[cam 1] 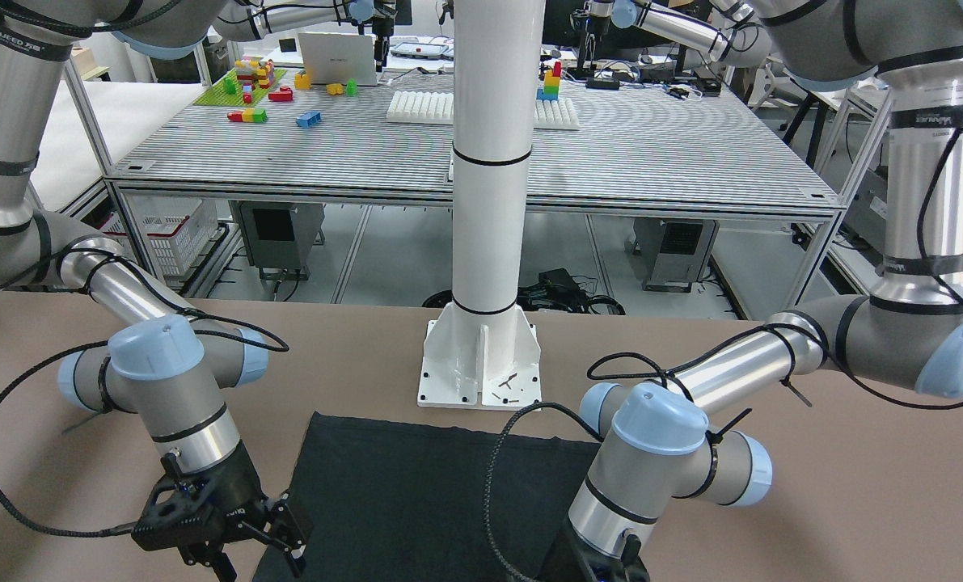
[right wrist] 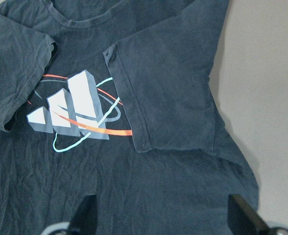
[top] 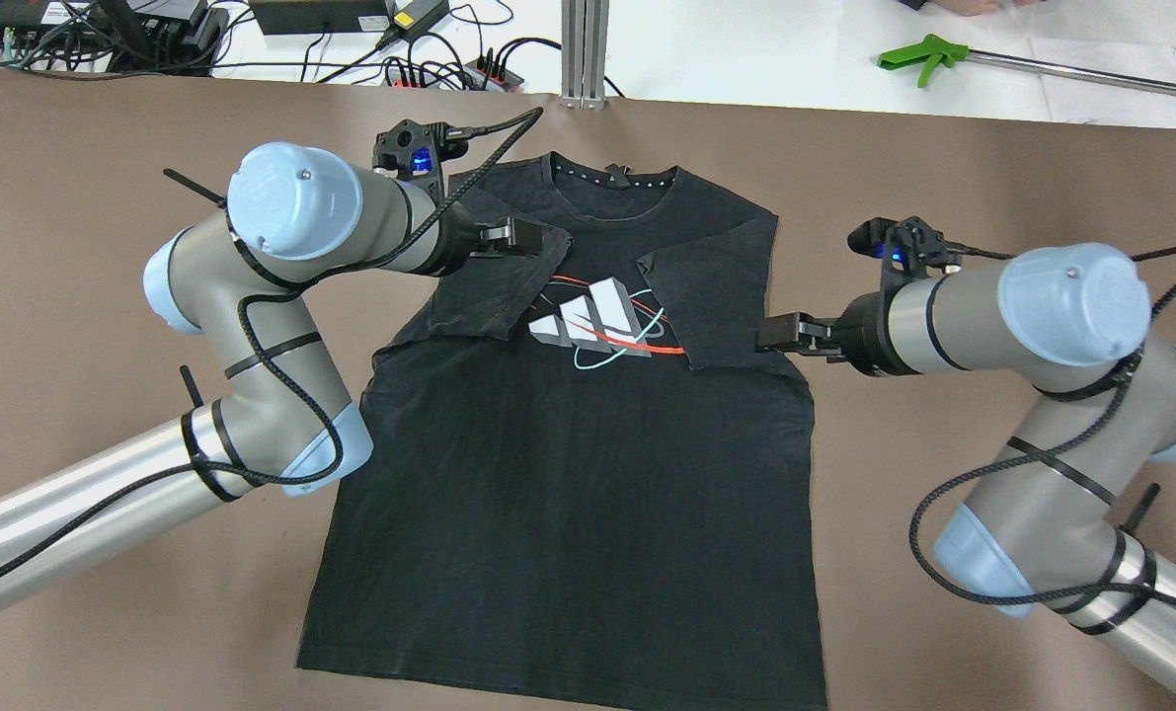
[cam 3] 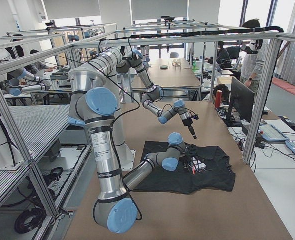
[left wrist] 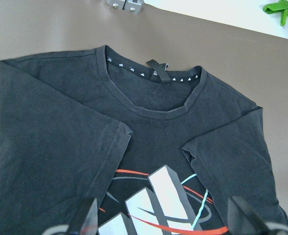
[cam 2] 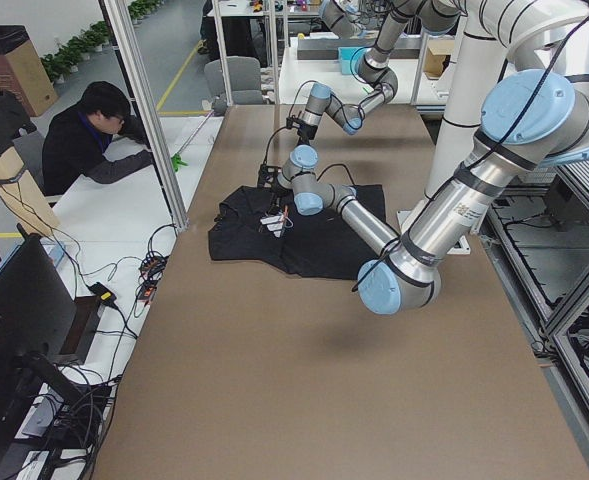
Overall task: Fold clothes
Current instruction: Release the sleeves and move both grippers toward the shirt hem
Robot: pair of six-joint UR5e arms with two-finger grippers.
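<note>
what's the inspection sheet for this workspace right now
surface: brown table, smooth.
job's things: black shirt, flat, print up, both sleeves folded in.
clutter: green tool on the white bench beyond.
grippers: left gripper over one folded sleeve, right gripper at the shirt's edge; jaws open, empty.
cables: black cable looped along each arm; cords at the far edge.
surroundings: person seated at that bench; toy blocks on a second table.

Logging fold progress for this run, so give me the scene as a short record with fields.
garment: black T-shirt, flat on brown table, print up
sleeves: both folded in over the chest
left claw: open, above its side's sleeve
right claw: open, beside its side's sleeve
body fold: not yet done
</note>
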